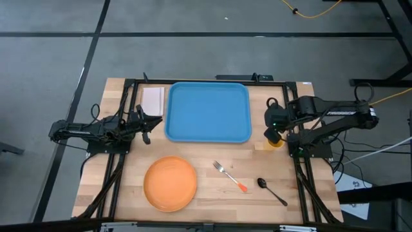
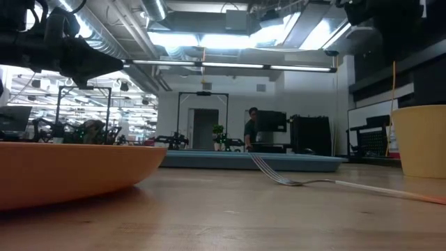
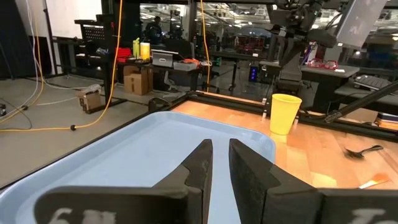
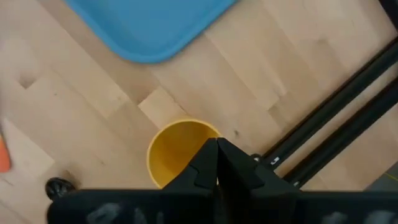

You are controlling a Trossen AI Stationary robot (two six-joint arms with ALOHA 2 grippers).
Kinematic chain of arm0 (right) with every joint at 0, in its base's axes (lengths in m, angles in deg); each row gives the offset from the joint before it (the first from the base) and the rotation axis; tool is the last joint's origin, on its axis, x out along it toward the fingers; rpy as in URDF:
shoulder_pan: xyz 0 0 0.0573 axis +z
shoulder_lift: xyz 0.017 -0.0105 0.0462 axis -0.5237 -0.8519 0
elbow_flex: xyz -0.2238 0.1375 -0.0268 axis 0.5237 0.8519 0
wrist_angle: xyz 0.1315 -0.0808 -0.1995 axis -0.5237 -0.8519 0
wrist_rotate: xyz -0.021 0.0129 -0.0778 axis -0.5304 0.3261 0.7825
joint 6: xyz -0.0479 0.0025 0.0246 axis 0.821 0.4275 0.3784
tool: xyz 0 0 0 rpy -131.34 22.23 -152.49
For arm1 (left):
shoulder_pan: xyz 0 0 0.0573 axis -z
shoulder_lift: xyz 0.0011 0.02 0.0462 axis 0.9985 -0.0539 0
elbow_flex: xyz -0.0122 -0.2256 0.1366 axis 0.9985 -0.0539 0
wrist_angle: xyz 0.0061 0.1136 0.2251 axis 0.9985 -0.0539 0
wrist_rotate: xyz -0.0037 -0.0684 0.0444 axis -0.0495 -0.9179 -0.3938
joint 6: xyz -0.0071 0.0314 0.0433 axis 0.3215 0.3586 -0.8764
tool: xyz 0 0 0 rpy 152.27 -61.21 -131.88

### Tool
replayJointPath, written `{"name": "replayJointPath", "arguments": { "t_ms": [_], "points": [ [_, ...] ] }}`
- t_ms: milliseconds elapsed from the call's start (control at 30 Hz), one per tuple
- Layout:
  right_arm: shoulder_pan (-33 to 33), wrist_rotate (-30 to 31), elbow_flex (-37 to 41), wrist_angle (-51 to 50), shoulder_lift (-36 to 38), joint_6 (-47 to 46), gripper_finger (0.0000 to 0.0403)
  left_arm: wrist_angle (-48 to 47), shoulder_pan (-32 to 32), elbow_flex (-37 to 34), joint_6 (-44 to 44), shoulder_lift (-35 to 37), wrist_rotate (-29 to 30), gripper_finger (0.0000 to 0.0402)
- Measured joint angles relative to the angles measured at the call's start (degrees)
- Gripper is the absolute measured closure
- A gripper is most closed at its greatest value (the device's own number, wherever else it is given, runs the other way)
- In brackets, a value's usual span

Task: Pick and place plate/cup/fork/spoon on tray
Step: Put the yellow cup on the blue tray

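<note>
The blue tray (image 1: 208, 111) lies at the table's far middle. The orange plate (image 1: 170, 183), the fork (image 1: 230, 176) and the dark spoon (image 1: 271, 191) lie on the wood nearer the front edge. The yellow cup (image 4: 174, 152) stands upright on the table right of the tray. My right gripper (image 4: 216, 144) points down over the cup's far rim, shut on it. My left gripper (image 3: 221, 155) waits at the tray's left edge, empty, its fingers nearly together with a narrow gap. My right gripper comes from above, pointing down, at the far side of the cup's rim (image 4: 211, 129). The fingers are closed together there, seemingly one inside the cup and one outside; the fingers themselves hide the wall between them. The cup stands upright with its base on the table.
A white pad (image 1: 153, 100) lies left of the tray. Black frame rails (image 1: 302, 187) run along the table's sides and far edge, close beside the cup. There is bare wood between the tray and the plate, fork and spoon.
</note>
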Motion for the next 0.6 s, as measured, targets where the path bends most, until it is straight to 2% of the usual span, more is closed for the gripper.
{"name": "replayJointPath", "arguments": {
  "t_ms": [200, 300, 433, 600],
  "points": [
    [0.98, 2.57, 0.60, -0.17, 0.07, -10.42, 0.0388, 0.01, 0.00, 0.00, 0.02, 0.00, 0.00, 0.0354],
    [1.27, 1.61, 2.82, 0.72, 0.07, -9.10, 0.0388, 0.02, 0.00, 0.00, 0.00, 0.00, 0.00, 0.0354],
    [1.27, -3.06, 7.87, 4.06, 0.07, -8.12, 0.0388, 0.02, 0.00, 0.00, 0.02, 0.00, 0.00, 0.0354],
    [1.27, -1.66, 11.39, 6.40, 0.02, -10.57, 0.0388, 0.02, 0.00, 0.00, 0.00, 0.00, 0.00, 0.0354]
  ]
}}
